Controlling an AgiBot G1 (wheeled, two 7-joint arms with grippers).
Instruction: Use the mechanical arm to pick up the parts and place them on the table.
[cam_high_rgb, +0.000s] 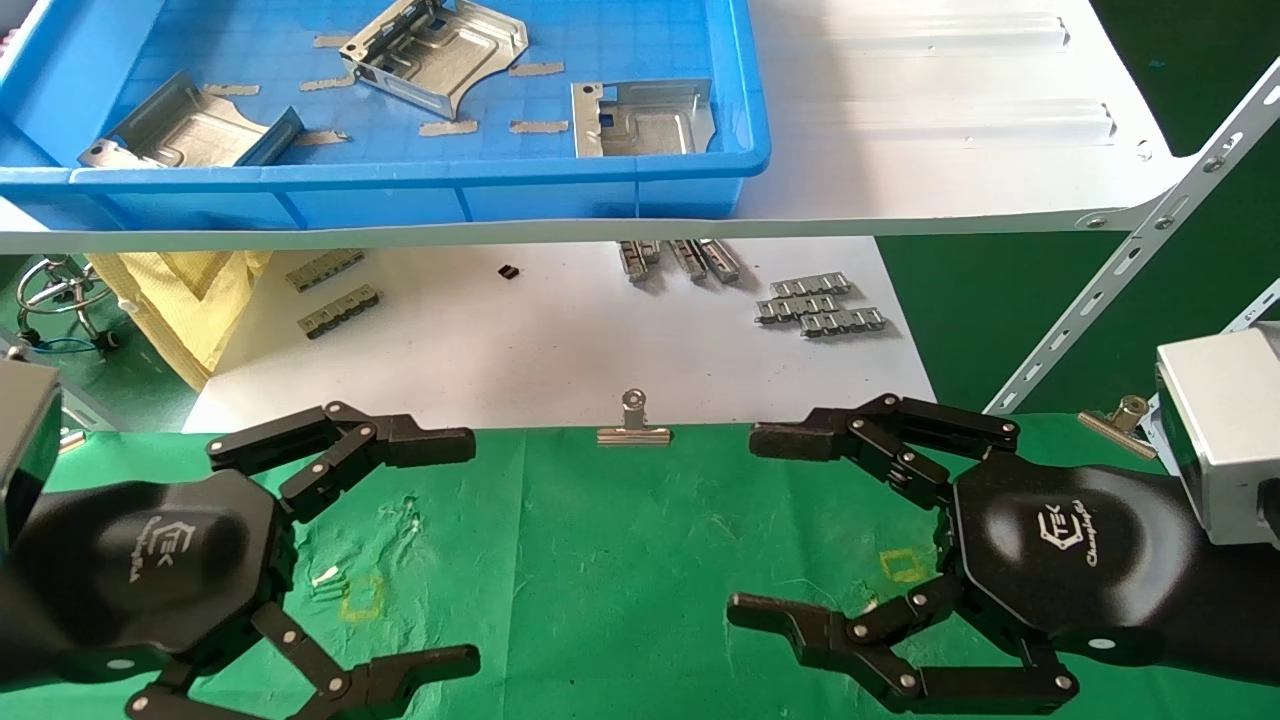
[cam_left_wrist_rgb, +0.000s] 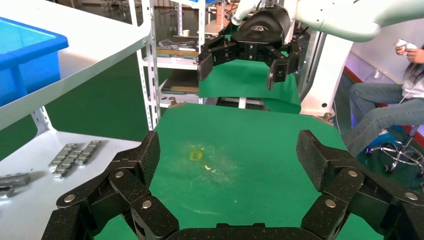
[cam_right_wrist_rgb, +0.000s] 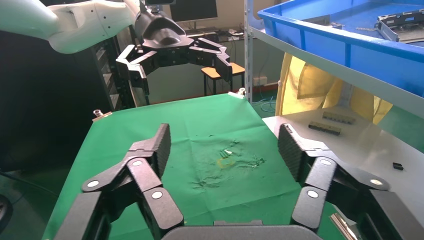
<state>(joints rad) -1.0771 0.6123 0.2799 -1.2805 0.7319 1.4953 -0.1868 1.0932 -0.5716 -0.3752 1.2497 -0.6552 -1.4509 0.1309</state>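
Three silver parts lie in the blue bin on the white shelf: one at its left, one at the back middle, one at the right. My left gripper hovers open and empty over the green table at the left; its own view shows only cloth between the fingers. My right gripper hovers open and empty at the right, facing the left one; it too shows only cloth. Each arm shows far off in the other's wrist view.
Yellow square outlines mark the cloth under each hand. Binder clips pin the cloth's far edge. Grey segmented strips lie on the white board behind. A slanted shelf brace stands at the right.
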